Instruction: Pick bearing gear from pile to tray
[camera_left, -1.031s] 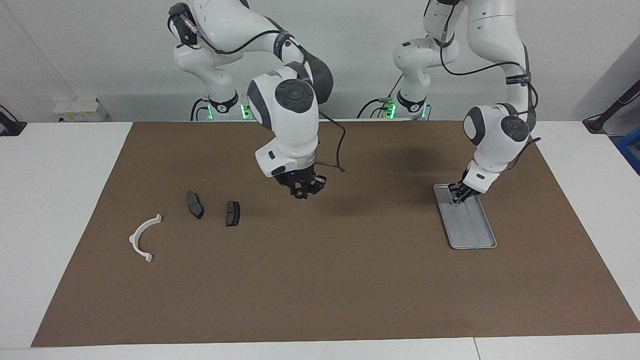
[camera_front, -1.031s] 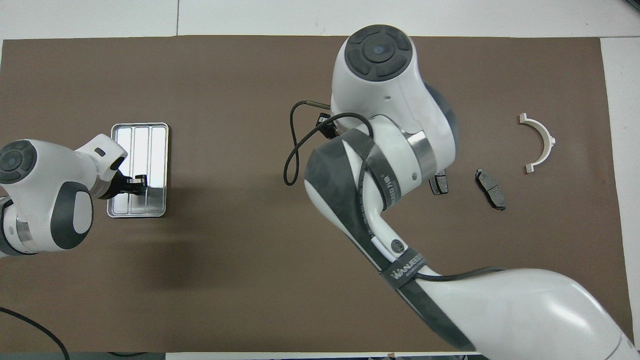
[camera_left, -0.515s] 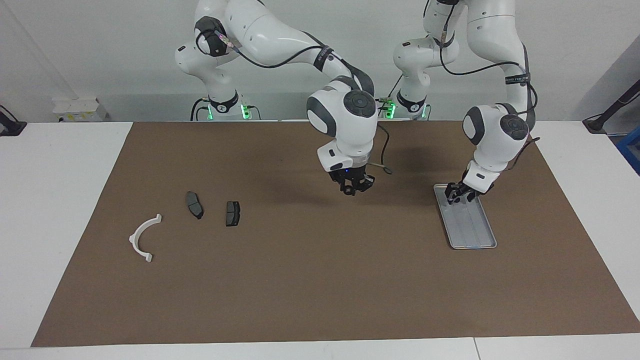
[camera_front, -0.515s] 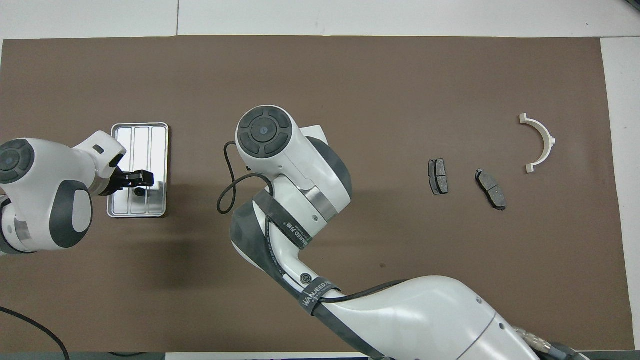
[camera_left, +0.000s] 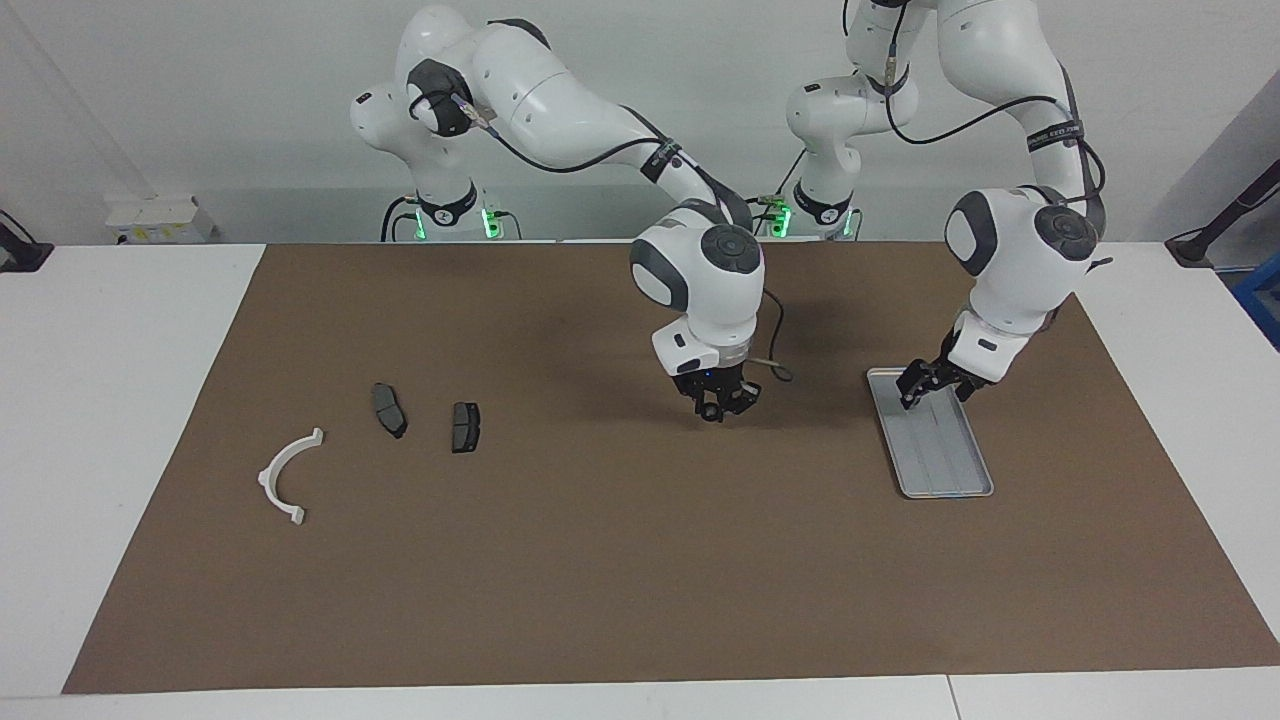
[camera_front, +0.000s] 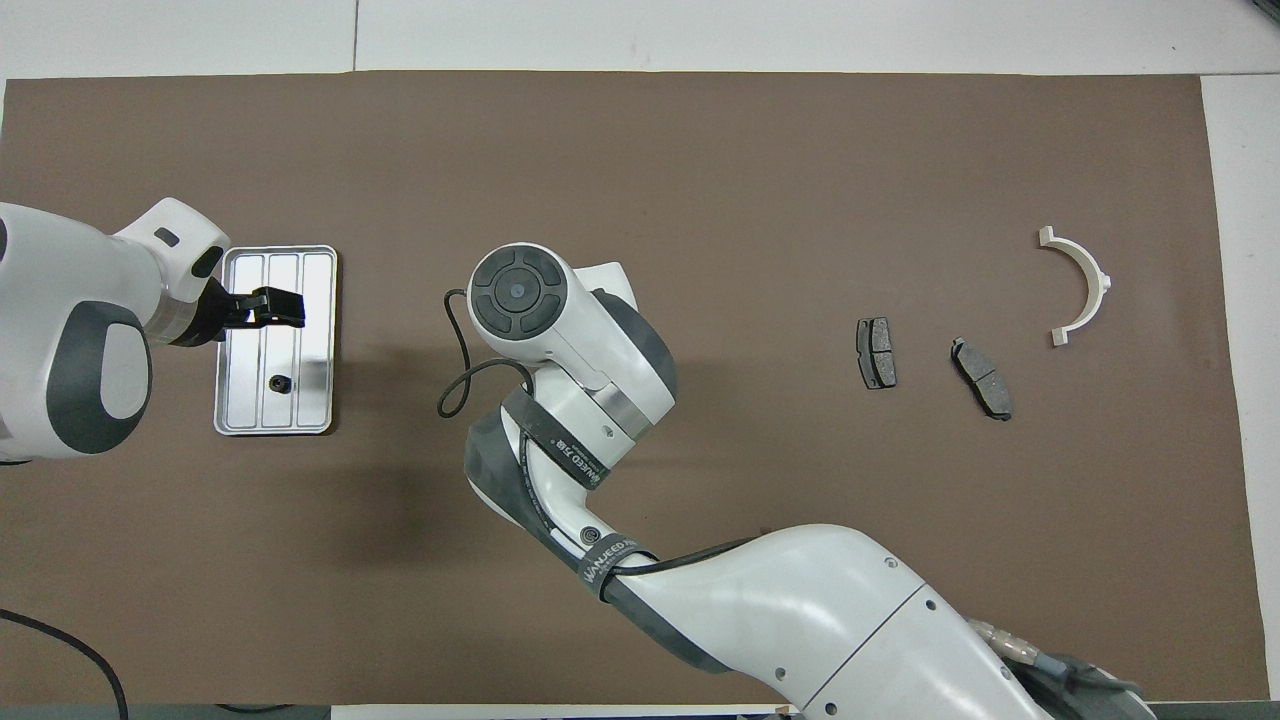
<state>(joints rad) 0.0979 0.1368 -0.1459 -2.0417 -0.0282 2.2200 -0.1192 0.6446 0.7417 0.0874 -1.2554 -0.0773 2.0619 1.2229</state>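
Observation:
The silver tray (camera_left: 945, 470) lies on the mat toward the left arm's end, also in the overhead view (camera_front: 312, 285). A small black round piece (camera_front: 275, 383) lies in it, at the end nearer the robots. My left gripper (camera_left: 932, 390) hangs open and empty just above the tray, as the overhead view (camera_front: 285, 308) also shows. My right gripper (camera_left: 715, 402) hangs low over the mat's middle; the overhead view hides it under its wrist. The pile's white half-ring bracket (camera_left: 285, 478) and two dark brake pads (camera_left: 389, 409) (camera_left: 465, 426) lie toward the right arm's end.
A brown mat (camera_left: 600, 580) covers most of the white table. In the overhead view the bracket (camera_front: 1085, 285) and the brake pads (camera_front: 876, 352) (camera_front: 982, 377) lie apart from each other. A cable loop (camera_front: 455, 385) hangs from the right wrist.
My right arm swung from beside the brake pads to the mat's middle, toward the tray, and dropped lower. My left gripper rose off the tray, leaving the small black piece in it.

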